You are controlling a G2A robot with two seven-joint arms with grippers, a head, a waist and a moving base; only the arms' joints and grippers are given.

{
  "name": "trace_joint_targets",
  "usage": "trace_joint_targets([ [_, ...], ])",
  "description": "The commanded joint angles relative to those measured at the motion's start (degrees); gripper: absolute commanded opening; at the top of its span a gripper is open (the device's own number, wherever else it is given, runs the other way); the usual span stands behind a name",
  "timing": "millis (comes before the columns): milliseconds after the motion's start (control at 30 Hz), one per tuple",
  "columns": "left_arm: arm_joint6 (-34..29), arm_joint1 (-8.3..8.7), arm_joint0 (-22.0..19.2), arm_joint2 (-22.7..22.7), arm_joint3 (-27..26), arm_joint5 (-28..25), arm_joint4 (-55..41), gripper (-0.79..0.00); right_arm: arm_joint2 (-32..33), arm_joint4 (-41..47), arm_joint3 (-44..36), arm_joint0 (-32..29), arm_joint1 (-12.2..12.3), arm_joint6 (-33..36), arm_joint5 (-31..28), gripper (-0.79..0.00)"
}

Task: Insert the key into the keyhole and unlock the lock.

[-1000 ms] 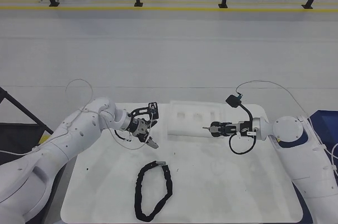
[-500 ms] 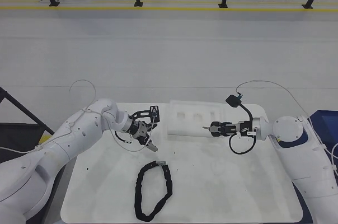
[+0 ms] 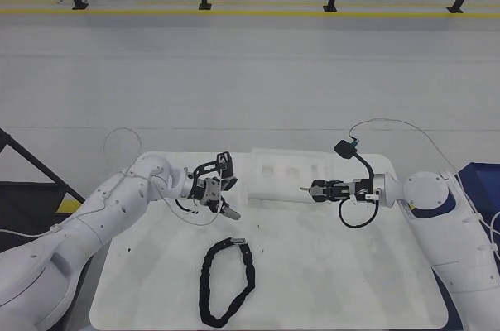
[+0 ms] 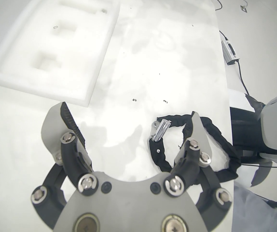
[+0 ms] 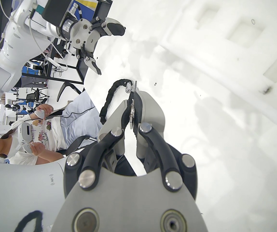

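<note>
1. Your left gripper hangs wide open with nothing in it. It is well above the worktop, not yet over the metal end of the lock.
2. The lock is a black, cloth-covered chain. It lies in a loop on the worktop, on the side near the robot.
3. Your right gripper is closed tight on the key. It is up in the air by the foam tray, well apart from the lock.
4. I think the step now is to grab the lock. Bring the left gripper down so the metal end sits between its fingers. Then squeeze the black part just behind it, so the end is free.
5. Hold it steady and turn the end toward the key. A floppy chain may sag or twist.
6. I cannot tell which face has the keyhole. In the left wrist view, one finger covers part of the chain. Most of the key is hidden between the right gripper's fingers.
</note>
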Motion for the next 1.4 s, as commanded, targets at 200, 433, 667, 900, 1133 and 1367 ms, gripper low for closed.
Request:
trace_joint_targets([
  [200,31.12,1.54,4.52,1.18,0.25,0.0,27.04,0.0,0.0,0.0,0.0,0.0,0.0,0.0,0.0,-0.785],
  [433,48.26,1.25,6.1,3.67,3.96,0.0,42.17,0.0,0.0,0.0,0.0,0.0,0.0,0.0,0.0,-0.785],
  [667,54.7,-0.44,7.74,4.12,7.52,2.51,48.3,0.0,0.0,0.0,0.0,0.0,0.0,0.0,0.0,-0.785],
  [900,55.96,-2.62,9.3,4.22,10.28,7.06,52.89,0.0,0.0,0.0,0.0,0.0,0.0,0.0,0.0,-0.785],
  [1133,59.65,-4.06,10.17,4.22,12.65,7.73,57.79,0.0,0.0,0.0,0.0,0.0,0.0,0.0,0.0,-0.785],
  [1367,62.46,-5.22,10.3,4.22,14.4,8.27,61.59,-0.286,0.0,0.0,0.0,0.0,0.0,0.0,0.0,-0.785],
])
